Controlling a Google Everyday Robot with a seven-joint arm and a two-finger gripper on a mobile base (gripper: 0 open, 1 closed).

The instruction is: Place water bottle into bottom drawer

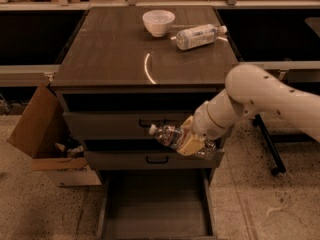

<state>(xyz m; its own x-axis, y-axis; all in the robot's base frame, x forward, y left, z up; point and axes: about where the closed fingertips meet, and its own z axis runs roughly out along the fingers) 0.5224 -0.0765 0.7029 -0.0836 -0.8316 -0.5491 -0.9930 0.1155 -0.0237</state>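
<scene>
My gripper (pixel 190 140) is shut on the water bottle (pixel 170 135), a clear ribbed bottle with a small white cap. It holds the bottle on its side, cap to the left, in front of the two handled drawers. The bottom drawer (pixel 112 204) stands pulled open below, a plain box tray, and the bottle hangs above its back part. My white arm (pixel 260 99) comes in from the right.
On the cabinet top (pixel 115 54) stand a white bowl (pixel 158 22) and a second bottle with a pale label (pixel 197 36), lying on its side. An open cardboard box (pixel 42 134) stands left of the cabinet. A black stand leg (pixel 267 146) is at the right.
</scene>
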